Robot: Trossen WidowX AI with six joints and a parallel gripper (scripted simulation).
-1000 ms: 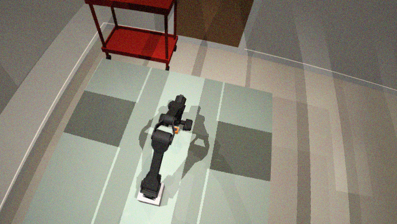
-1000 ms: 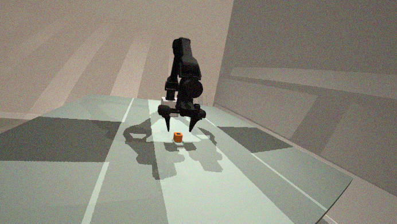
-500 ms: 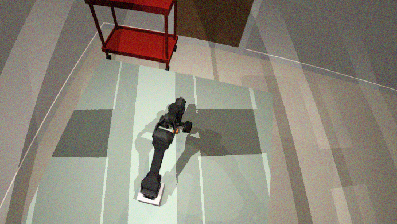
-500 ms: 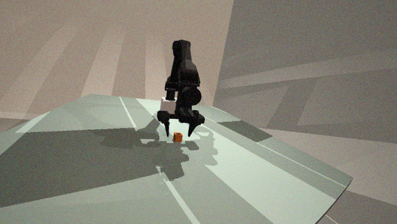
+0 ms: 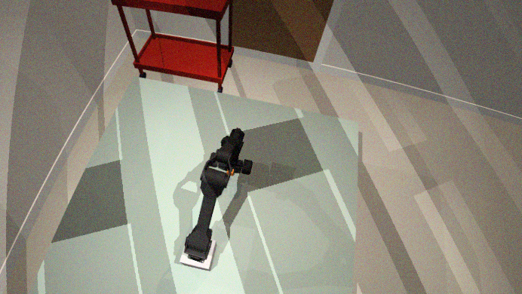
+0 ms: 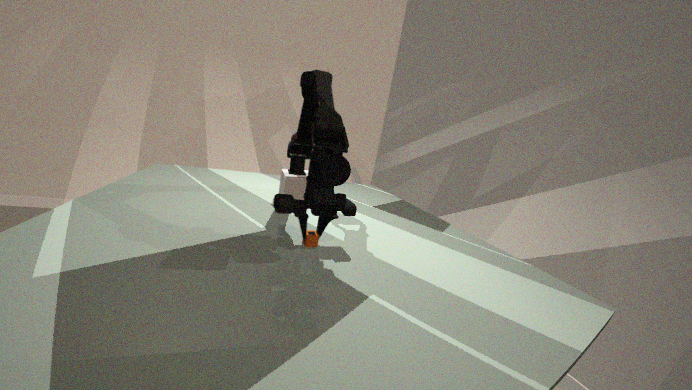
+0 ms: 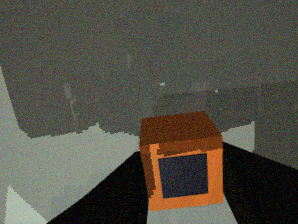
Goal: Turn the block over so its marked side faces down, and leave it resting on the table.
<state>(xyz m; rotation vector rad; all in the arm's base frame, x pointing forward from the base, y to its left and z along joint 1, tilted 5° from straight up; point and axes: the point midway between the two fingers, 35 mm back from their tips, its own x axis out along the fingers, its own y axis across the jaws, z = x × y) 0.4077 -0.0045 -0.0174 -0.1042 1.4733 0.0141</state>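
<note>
The small orange block point(image 5: 231, 172) point(image 6: 311, 241) point(image 7: 182, 151) is at table height, upright, partly hidden by the arm in the top view. Its marked side, a dark square point(image 6: 312, 233) point(image 7: 183, 176), faces up and toward the wrist camera. My gripper point(image 6: 311, 238) point(image 7: 178, 156) points down over the block, with its black fingers against the block's two opposite sides. It is shut on the block. No gap shows between fingers and block in the wrist view. The block's underside is hidden.
The pale green table point(image 5: 302, 234) point(image 6: 450, 280) carries the arm's white base point(image 5: 205, 264) point(image 6: 293, 185). A red cart point(image 5: 181, 56) stands beyond the table's far edge in the top view. Dark shadows and bright bands cross the table around the block.
</note>
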